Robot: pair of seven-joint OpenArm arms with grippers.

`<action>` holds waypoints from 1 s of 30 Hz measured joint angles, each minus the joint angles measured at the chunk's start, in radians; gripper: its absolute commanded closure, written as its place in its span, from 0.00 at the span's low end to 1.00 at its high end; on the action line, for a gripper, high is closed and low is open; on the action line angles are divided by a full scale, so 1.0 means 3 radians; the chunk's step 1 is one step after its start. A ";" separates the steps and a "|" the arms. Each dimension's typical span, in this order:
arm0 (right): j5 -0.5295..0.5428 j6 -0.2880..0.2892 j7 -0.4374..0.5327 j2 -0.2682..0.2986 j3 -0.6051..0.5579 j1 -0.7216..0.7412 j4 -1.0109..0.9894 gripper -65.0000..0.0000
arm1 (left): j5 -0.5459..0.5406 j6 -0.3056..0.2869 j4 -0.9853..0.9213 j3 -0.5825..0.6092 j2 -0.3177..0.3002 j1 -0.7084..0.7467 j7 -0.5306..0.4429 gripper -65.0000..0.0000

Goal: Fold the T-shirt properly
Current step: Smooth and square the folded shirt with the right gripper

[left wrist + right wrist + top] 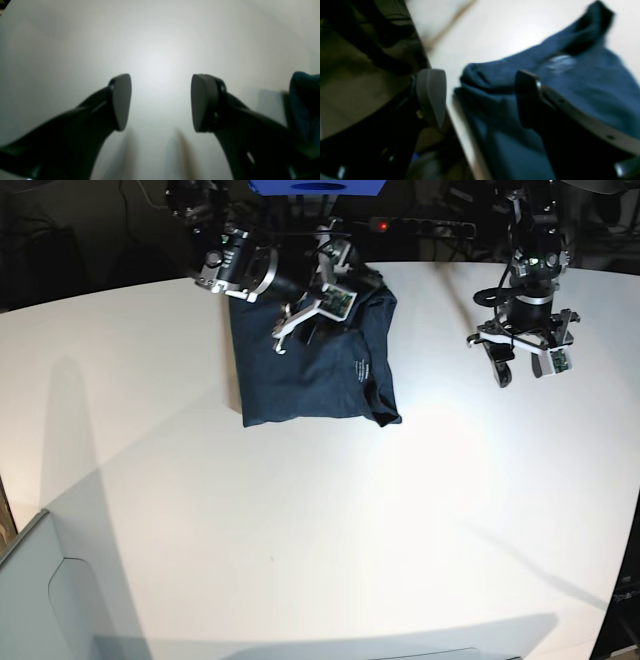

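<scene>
1. We see the T-shirt (300, 370) lying dark and rumpled on the white table (300, 530), in the upper middle of the base view.
2. Our right gripper (480, 100) has its fingers spread in the right wrist view — the T-shirt's folded corner shows between them, with nothing pinched.
3. In that same view, the table edge runs from the upper left down to the bottom middle, beside the cloth.
4. Our left gripper (161, 102) is spread too — bare tabletop shows between its fingertips, and a piece of the T-shirt appears at the right edge of the left wrist view.
5. In the base view, our left gripper hovers at the upper right, well apart from the cloth.
</scene>
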 measured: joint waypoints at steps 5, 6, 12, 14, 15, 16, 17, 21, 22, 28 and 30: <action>0.0031 -0.0006 0.0037 -0.0010 0.0646 0.0031 0.0215 0.55 | 0.0001 0.0001 0.0160 0.0003 0.0022 0.0032 0.0037 0.44; 0.0009 0.0001 0.0013 -0.0023 0.0776 0.0046 0.0206 0.62 | 0.0003 0.0004 0.0223 0.0005 0.0024 0.0036 0.0024 0.44; 0.0009 -0.0006 -0.0013 -0.0128 0.1263 0.0158 0.0114 1.00 | -0.0084 -0.0011 0.0498 0.0032 0.0174 0.0039 0.0008 0.44; 0.0009 -0.0006 -0.0010 -0.0117 0.1172 0.0106 0.0117 0.99 | -0.0116 -0.0009 0.0498 0.0045 0.0172 0.0038 0.0013 0.44; 0.0004 -0.0008 -0.0020 -0.0118 0.1091 0.0067 0.0118 0.99 | -0.0116 0.0000 0.0496 0.0048 0.0169 0.0038 0.0013 0.44; 0.0008 -0.0006 -0.0001 -0.0121 0.0994 0.0027 0.0120 0.99 | -0.0136 -0.0001 0.0476 0.0047 0.0165 0.0037 0.0013 0.44; 0.0017 -0.0005 0.0003 -0.0121 0.0870 -0.0003 0.0122 0.99 | -0.0141 -0.0032 0.0429 0.0028 0.0165 0.0033 0.0013 0.43; 0.0015 -0.0004 -0.0009 -0.0130 0.0376 0.0065 0.0107 0.99 | -0.0164 -0.0003 0.0203 -0.0221 0.0032 0.0029 0.0038 0.35; 0.0009 -0.0006 -0.0001 -0.0153 0.0282 0.0135 0.0061 0.99 | -0.0150 0.0011 0.0153 -0.0294 0.0000 0.0028 -0.0001 0.35; 0.0014 -0.0005 0.0005 -0.0342 0.0189 0.0505 -0.0610 0.99 | -0.0148 -0.0003 0.0039 -0.0436 -0.0032 0.0046 0.0015 0.34; 0.0000 -0.0005 0.0006 -0.0343 0.0193 0.0563 -0.0800 0.99 | -0.0144 -0.0009 0.0038 -0.0488 -0.0028 0.0047 0.0015 0.34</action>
